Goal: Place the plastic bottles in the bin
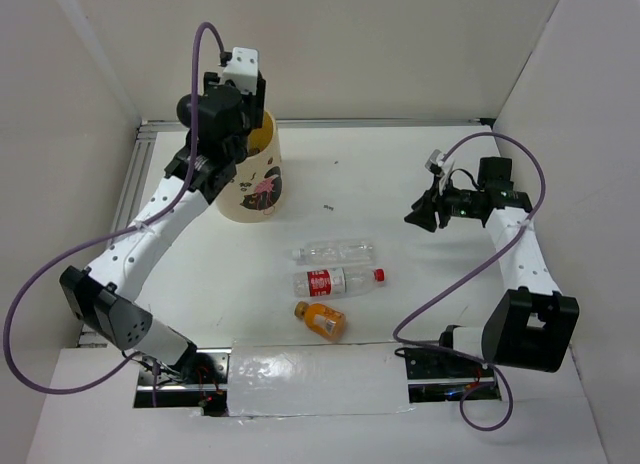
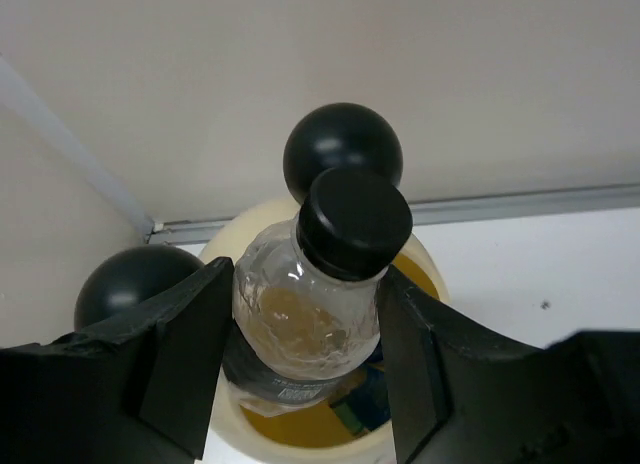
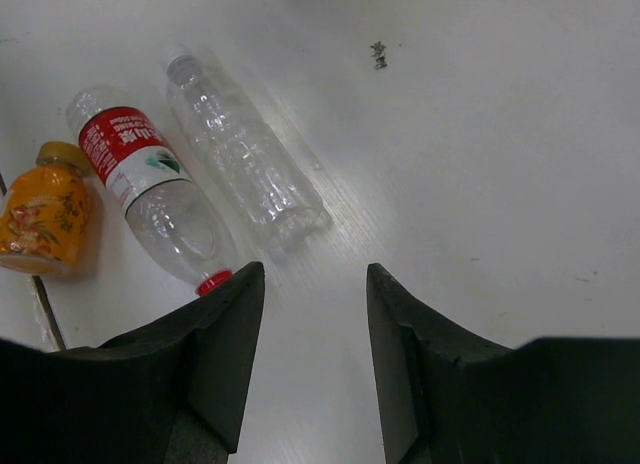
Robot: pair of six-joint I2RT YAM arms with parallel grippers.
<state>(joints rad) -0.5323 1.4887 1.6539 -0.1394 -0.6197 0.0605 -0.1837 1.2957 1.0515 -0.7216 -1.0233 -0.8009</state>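
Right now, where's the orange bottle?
Low in the centre of the top view, the orange bottle lies just below the red-label bottle, closest of the three to the robot.

A white tabletop (image 1: 420,174) fills the middle of the overhead view. It is matte and lightly scuffed, with a few small dark specks (image 1: 327,206) on it. Plain off-white panels close it in on three sides: a back wall (image 1: 360,44), a left wall (image 1: 50,144) and a right wall (image 1: 590,94), all bare. A silver metal rail (image 1: 380,121) runs along the foot of the back wall, and a second rail (image 1: 136,184) follows the tabletop's left edge. At the near edge lies a glossy strip of clear film (image 1: 310,376), catching the light. The lighting is soft and even, leaving only faint shadows.
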